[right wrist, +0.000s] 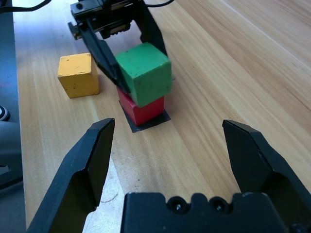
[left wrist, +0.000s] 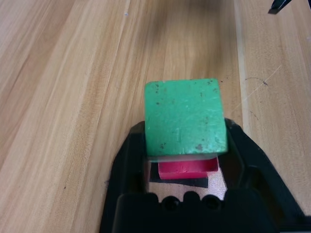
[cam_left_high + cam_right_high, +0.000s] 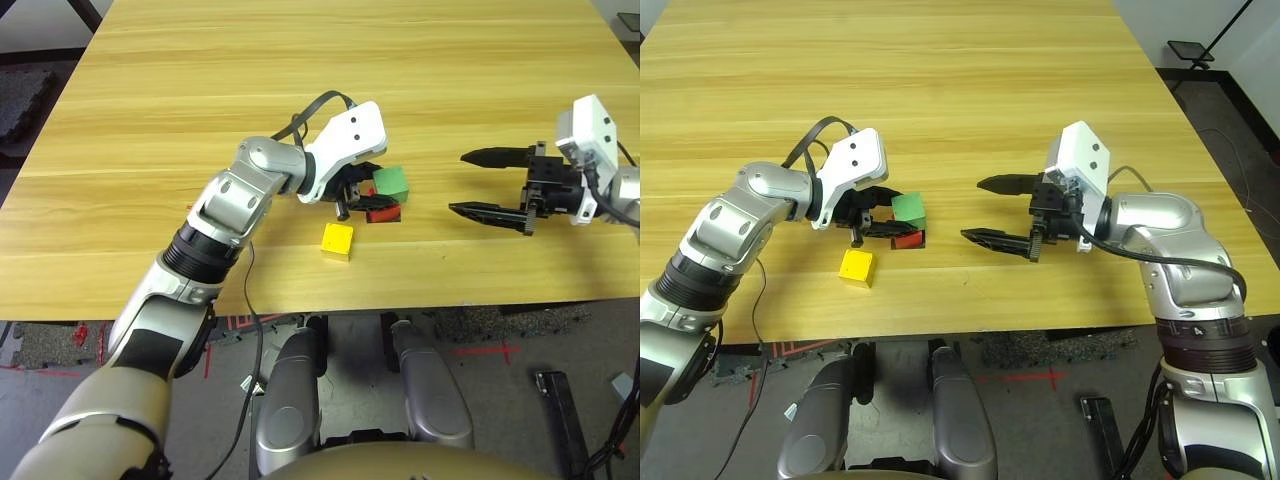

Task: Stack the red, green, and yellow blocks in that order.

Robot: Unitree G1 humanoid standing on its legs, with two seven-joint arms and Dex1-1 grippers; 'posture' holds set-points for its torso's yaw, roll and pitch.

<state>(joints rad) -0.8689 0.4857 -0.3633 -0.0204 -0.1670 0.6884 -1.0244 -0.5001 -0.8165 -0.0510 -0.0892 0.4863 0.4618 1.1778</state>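
The yellow block sits alone on the table, just off the near side of the left pincer, touching nothing. That left pincer has its black fingers either side of the green block, which rests on top of the red block. From the pictures I cannot tell whether the fingers press it or have just let go; there looks to be a sliver of gap on one side. The green block sits skewed, twisted a little and overhanging the red one toward the far side. That is the worry: if the fingers pull back while one pad drags on a face, the green block could slide or tip off. It could also shove the red block off the flat black patch beneath it. A crooked second tier would also make a poor seat for the yellow block later. Well apart to the right, the right pincer hangs above the table with its fingers spread wide, holding nothing. It points at the stack, and any drift leftward could knock it.
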